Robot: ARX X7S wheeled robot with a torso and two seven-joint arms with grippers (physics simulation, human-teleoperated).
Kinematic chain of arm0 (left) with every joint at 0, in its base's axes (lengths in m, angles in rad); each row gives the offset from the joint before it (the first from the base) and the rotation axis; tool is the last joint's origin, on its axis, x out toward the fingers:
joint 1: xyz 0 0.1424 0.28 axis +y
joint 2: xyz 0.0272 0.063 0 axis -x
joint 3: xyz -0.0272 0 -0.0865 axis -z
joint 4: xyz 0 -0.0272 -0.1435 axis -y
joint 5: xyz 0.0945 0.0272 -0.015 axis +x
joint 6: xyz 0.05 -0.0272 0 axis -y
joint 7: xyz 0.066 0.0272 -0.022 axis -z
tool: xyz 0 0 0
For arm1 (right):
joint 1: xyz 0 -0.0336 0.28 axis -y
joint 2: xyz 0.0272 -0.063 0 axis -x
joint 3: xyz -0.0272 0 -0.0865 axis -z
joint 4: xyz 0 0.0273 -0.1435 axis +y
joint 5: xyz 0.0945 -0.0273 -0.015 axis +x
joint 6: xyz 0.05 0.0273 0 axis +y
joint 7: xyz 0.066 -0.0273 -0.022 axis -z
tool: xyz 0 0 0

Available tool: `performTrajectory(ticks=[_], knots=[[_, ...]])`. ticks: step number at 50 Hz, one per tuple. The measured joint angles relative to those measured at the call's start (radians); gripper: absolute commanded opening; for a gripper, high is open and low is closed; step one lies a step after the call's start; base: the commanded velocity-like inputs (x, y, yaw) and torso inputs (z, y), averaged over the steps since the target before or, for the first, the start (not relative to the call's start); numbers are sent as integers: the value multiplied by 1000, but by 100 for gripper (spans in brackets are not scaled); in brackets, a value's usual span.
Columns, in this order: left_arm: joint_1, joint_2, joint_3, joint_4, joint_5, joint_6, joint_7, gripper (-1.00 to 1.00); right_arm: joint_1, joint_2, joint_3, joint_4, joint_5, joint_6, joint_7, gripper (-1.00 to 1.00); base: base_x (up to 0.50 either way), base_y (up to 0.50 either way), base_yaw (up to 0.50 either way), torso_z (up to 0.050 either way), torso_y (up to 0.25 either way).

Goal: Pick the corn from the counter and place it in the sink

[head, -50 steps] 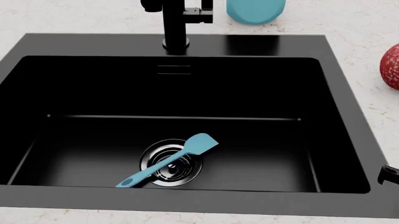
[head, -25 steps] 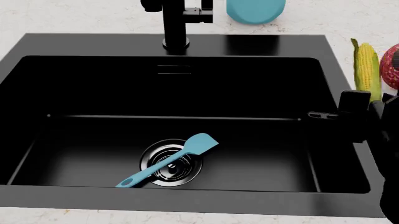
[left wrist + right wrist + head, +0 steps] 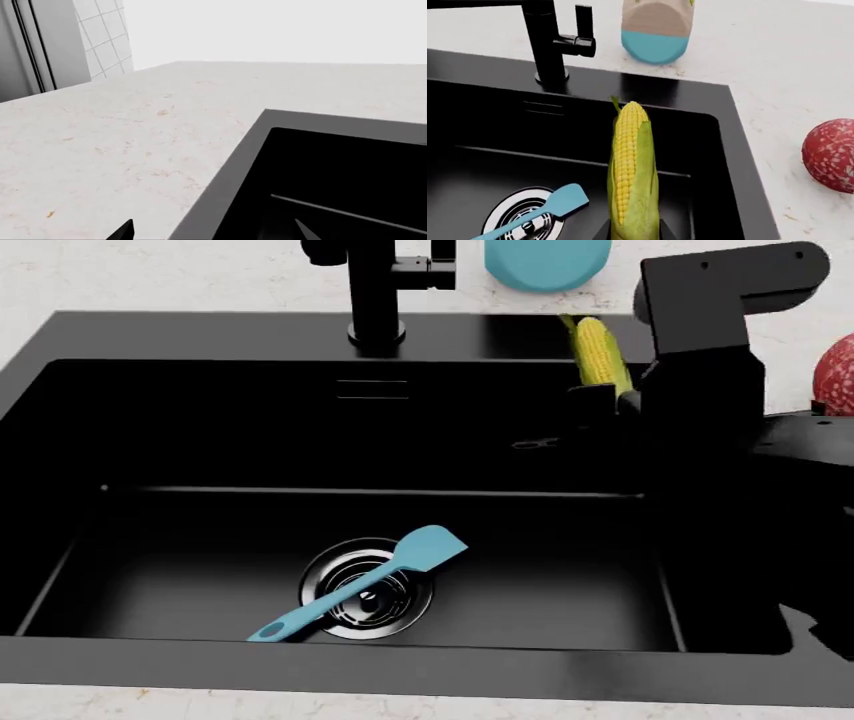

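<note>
The right pincer is pinching the corn at its husked butt end, the ear standing out from between the fingers with its pointed tip farthest from them; in the right wrist view the jaws show only as dark wedges on either side of the green husk at the frame's lower edge. The ear looks stiff and light, so it should ride in the grip without sagging, but it is round and tapered, and the leafy husk may slide over the kernels under pressure; a hold low on the thick husked part, across its width, seems the soundest place, since the bare kernel rows towards the tip are bumpy and narrower. Held by one end, it may swing or roll once let go. Directly beneath the pincer lies the sink, the corn hanging over its back right part, above the basin and not touching it. Further off, down on the basin floor, a light-blue spatula lies across the drain. Beyond the corn's tip stands the faucet, with a blue-bottomed container on the desk behind the rim, and a red speckled fruit off to the pincer's outer side. The left pincer's own state I cannot tell; only dark tips show near the sink's left rim.
</note>
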Motion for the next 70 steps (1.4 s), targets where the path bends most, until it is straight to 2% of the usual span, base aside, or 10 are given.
performTrajectory(ticks=[17,29,48,70], knots=[[1,-1,7,-14,-3,13,-1,100,250,-190,-303,446,-207,6,-368,-100,0,0,0,0,1],[-4,-3,6,-9,-11,8,-2,100,329,-293,-466,665,-311,10,-550,-100,0,0,0,0,0],[6,-1,1,-8,-18,11,-4,100,300,-338,-563,749,-358,21,-642,-100,0,0,0,0,0],[-16,8,-14,71,-47,-91,-31,100,234,-358,-626,755,-372,34,-693,-100,0,0,0,0,0]])
